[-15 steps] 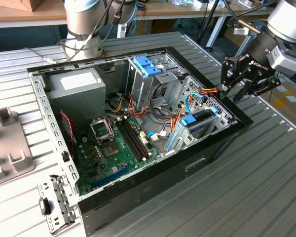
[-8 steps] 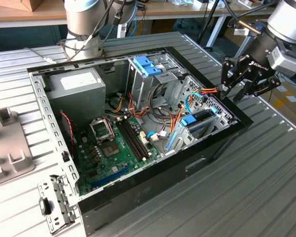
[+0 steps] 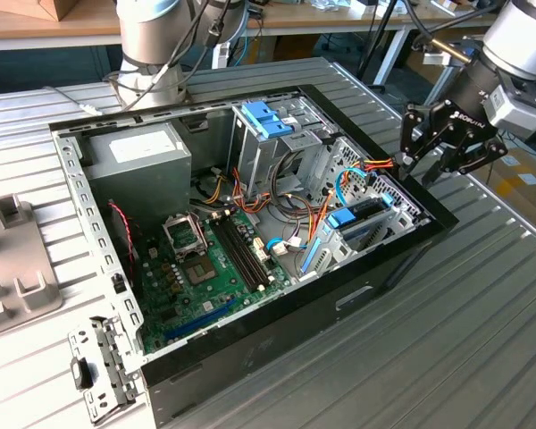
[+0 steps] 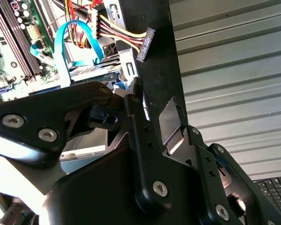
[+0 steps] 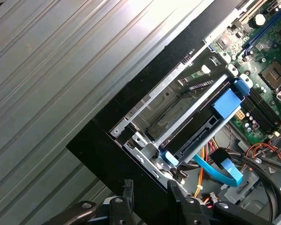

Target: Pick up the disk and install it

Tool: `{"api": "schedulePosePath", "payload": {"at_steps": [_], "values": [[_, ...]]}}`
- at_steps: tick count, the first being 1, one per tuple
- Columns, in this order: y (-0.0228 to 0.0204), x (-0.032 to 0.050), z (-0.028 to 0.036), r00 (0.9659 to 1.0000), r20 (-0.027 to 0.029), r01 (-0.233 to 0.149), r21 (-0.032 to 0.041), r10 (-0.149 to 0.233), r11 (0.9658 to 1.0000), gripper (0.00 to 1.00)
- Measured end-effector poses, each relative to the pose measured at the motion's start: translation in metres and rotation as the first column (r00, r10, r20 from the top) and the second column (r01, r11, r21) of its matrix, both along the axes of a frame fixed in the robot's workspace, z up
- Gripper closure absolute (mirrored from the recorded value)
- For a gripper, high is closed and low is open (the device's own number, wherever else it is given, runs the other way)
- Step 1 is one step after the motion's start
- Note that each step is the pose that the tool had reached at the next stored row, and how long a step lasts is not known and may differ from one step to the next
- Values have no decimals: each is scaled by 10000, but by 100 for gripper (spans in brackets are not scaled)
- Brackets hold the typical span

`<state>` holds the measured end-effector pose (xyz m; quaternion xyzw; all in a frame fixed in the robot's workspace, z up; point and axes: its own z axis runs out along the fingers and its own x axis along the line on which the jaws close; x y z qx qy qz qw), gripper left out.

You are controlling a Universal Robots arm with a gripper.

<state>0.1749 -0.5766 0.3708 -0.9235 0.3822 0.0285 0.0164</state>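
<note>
Just above the black rim of the computer case (image 3: 402, 246), at the exterior view's right, your gripper (image 3: 433, 165) hangs with its fingers (image 5: 127, 190) apart and nothing between them. Beyond it, inside the case, the disk (image 5: 201, 129) already lies in the drive cage (image 5: 145, 105): a flat dark slab in a bright blue carrier, with its blue end tab (image 5: 226, 103) toward the green motherboard (image 3: 210, 259). Picking up looks finished to you. Whether the disk is fully seated, you cannot tell; cables (image 3: 326, 210) lie loose nearby.
</note>
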Motion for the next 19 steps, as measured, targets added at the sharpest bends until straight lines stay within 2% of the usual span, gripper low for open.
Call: {"api": "schedulePosePath", "payload": {"at_steps": [4, 5, 8, 13, 16, 19], "values": [[84, 1, -1, 10000, 0, -79, 0, 79, 10000, 58], [125, 1, -2, 9999, -1, -109, 0, 109, 9999, 58], [202, 0, -7, 9997, 0, -225, -1, 225, 9997, 58], [270, 25, -30, 9986, -1, -534, -1, 534, 9986, 58], [319, 44, -44, 9985, 0, -541, -1, 541, 9985, 58], [342, 57, -75, 9985, -1, -544, 1, 544, 9985, 58]]}}
